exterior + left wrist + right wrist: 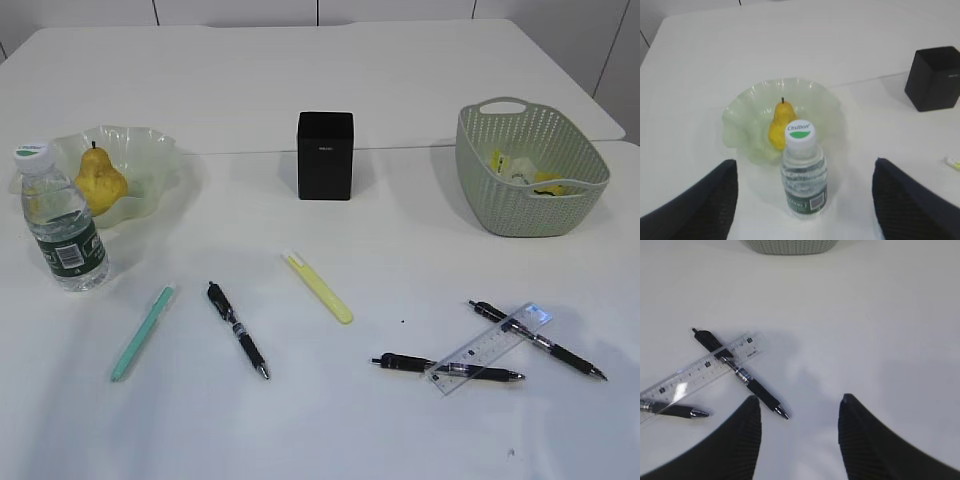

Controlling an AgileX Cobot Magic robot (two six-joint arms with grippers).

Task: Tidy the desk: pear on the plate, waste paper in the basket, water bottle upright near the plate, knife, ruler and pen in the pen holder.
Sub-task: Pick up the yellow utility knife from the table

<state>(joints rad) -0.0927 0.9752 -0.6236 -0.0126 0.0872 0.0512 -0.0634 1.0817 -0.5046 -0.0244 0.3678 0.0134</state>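
The yellow pear [100,180] lies in the wavy pale-green plate [150,150]. The water bottle [65,225] stands upright just in front of the plate. In the left wrist view my left gripper [805,161] is open, its fingers [705,200] wide apart on either side of the bottle [803,175] and clear of it. My right gripper [800,397] is open over bare desk, with a black pen [740,374] and the clear ruler [700,371] to its left. Waste paper [520,172] lies in the basket [530,215]. The black pen holder [325,155] stands at centre back.
Neither arm shows in the exterior view. Black pens [238,330] [447,368] [540,340] lie on the desk, two of them under the ruler [490,348]. A yellow stick [320,288] and a teal stick [142,332] lie nearby; which is the knife I cannot tell.
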